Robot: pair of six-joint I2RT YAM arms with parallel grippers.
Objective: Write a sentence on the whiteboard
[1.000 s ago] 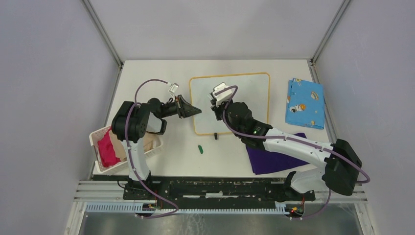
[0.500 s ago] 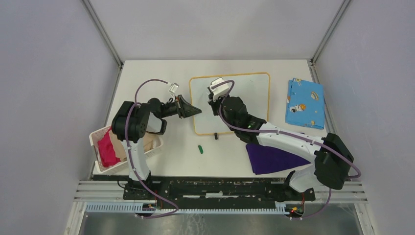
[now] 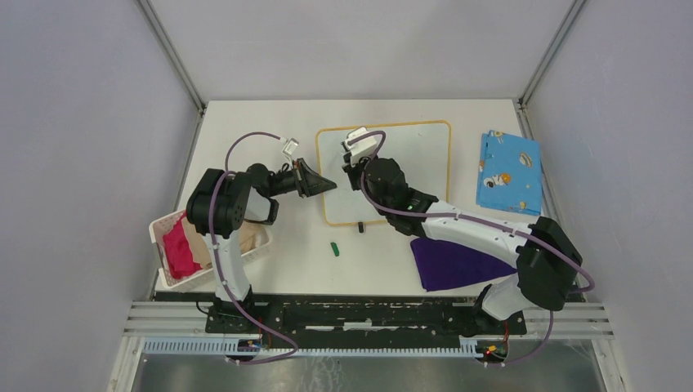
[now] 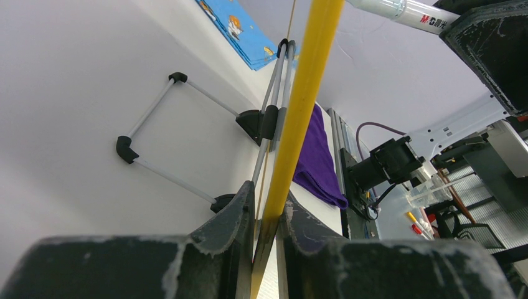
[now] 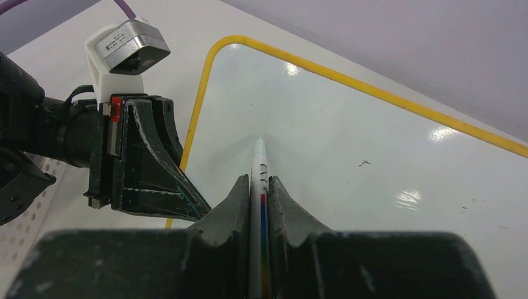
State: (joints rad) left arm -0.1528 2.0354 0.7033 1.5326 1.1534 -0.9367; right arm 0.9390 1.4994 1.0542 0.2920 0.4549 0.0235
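Your right claw (image 5: 258, 184) is pinched on a thin white marker (image 5: 258, 163) that has a coloured stripe down its barrel. The marker runs straight out between the fingers, and its tip is down on the glossy face of the whiteboard (image 5: 373, 162), in the part near the far-left corner. Just to the left, your left claw (image 4: 266, 200) is clamped on the board's yellow rim (image 4: 306, 87), one finger on each side of the left edge. In the top view the two claws sit near each other over that end of the board.

The whiteboard stands propped up at the centre of the tabletop (image 3: 245, 122), towards the far side, with its long side running left to right. On the tabletop by its near edge are a small green cap (image 3: 334, 248) and a small dark piece (image 3: 359, 228) that touches the rim. A purple cloth (image 3: 453, 265) lies partly under your right arm. A blue patterned cloth (image 3: 509, 171) is folded well off to the right. At the near left corner, a white basket (image 3: 161, 231) holds a pink cloth (image 3: 180, 251).
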